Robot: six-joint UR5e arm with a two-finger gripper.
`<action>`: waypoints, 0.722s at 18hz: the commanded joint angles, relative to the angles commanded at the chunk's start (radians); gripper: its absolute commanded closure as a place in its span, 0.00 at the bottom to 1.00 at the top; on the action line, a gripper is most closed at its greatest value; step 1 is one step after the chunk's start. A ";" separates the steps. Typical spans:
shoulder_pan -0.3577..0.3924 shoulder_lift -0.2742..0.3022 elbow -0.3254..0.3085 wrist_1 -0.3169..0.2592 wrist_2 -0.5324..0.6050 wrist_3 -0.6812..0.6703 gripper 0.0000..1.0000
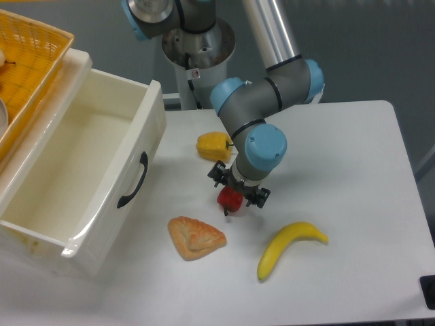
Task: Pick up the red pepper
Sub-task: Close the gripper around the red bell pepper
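Although the gripper (pixel 238 193) sits directly over the red pepper (pixel 230 199), the pepper rests on the white table (pixel 353 156), between the yellow pepper (pixel 213 145) and the pastry (pixel 196 237); lifting remains. The fingers straddle it, spread apart; contact cannot be confirmed.

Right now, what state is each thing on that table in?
Drawer: pulled open, nothing visible inside.
Red pepper: on the table, partly covered by the tool.
Tool: low over the red pepper, fingers on either side; whether it grips, I cannot tell.
Yellow pepper: lying free.
Banana: lying free.
Pastry: lying flat.
Basket: above the drawer, mostly out of frame.
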State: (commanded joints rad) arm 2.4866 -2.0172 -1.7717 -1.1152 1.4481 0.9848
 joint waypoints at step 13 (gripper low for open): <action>0.002 0.011 0.038 -0.015 0.027 0.012 0.62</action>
State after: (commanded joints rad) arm 2.4881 -2.0065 -1.7335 -1.1305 1.4756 0.9971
